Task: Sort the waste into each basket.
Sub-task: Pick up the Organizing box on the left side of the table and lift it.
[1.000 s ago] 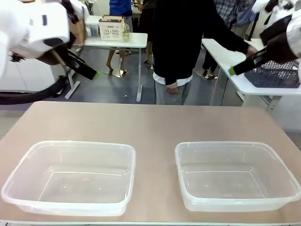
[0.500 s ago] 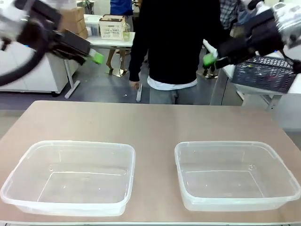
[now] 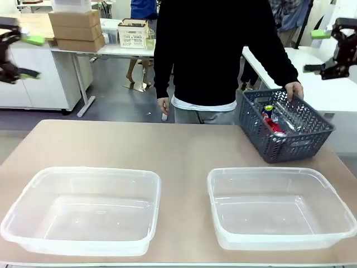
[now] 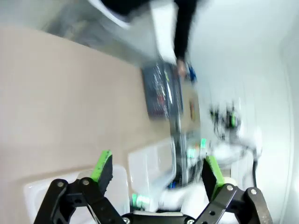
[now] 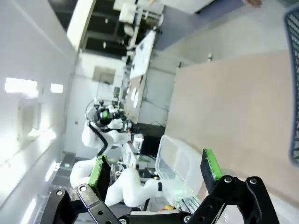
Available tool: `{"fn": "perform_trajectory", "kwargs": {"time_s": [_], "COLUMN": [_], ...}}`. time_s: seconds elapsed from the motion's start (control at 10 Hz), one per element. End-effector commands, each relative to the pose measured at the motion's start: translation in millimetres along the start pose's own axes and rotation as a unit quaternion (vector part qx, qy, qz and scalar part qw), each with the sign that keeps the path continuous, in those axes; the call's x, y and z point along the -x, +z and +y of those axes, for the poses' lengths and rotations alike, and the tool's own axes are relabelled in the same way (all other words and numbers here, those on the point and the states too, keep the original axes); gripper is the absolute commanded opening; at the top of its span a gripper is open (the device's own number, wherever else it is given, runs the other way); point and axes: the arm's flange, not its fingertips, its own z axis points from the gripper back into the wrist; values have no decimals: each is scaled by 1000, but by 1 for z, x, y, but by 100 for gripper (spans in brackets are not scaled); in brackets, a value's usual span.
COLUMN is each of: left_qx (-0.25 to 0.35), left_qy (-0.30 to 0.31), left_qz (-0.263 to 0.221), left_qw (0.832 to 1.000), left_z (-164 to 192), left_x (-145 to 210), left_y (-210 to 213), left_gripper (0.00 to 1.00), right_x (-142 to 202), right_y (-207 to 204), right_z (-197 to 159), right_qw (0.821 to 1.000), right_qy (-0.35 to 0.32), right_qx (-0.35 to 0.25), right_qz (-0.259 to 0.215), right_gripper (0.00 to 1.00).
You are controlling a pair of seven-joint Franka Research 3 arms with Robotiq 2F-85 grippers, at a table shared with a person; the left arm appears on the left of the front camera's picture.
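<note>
**Fig.** A left clear plastic tub (image 3: 95, 171) and a right clear plastic tub (image 3: 262, 170), both rectangular, stand empty at the near edge of the tan table (image 3: 167, 142). The waste (image 3: 275, 121), red cans and a clear bottle, lies in a dark blue-grey lattice basket (image 3: 304, 142) at far right, a person's hand (image 3: 294, 90) on its rim. The left gripper (image 3: 32, 57) and right gripper (image 3: 314, 51) hang high, jaws released and empty. Advisable: await the hand's withdrawal, then descend vertically on one piece, clear of the lattice walls.

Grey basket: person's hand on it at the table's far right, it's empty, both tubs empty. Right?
No: the front view shows the grey basket holding red cans and a clear bottle. The rest stands: hand on it at the table's far right, left tub and right tub empty.
</note>
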Motion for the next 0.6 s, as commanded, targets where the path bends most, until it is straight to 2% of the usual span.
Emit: {"fn": "perform_trajectory", "kwargs": {"time_s": [0.0, 0.3, 0.4, 0.5], "left_qx": [38, 38, 17, -48], "left_qy": [-57, -57, -34, -65], "left_qz": [49, 49, 38, 124], "left_qw": [996, 996, 999, 989], "left_z": [-19, -19, -17, -32], "left_x": [8, 8, 11, 21], "left_y": [-15, -15, -15, -19], "left_gripper": [100, 100, 100, 100], "right_x": [4, 4, 7, 14], "right_y": [-17, -17, -22, -58], "right_z": [42, 42, 43, 62], "right_qw": [996, 996, 997, 986], "right_qy": [86, 86, 63, 65], "right_qx": [-3, -3, 12, 17], "right_qz": [37, 37, 49, 156], "right_gripper": [100, 100, 100, 100]}}
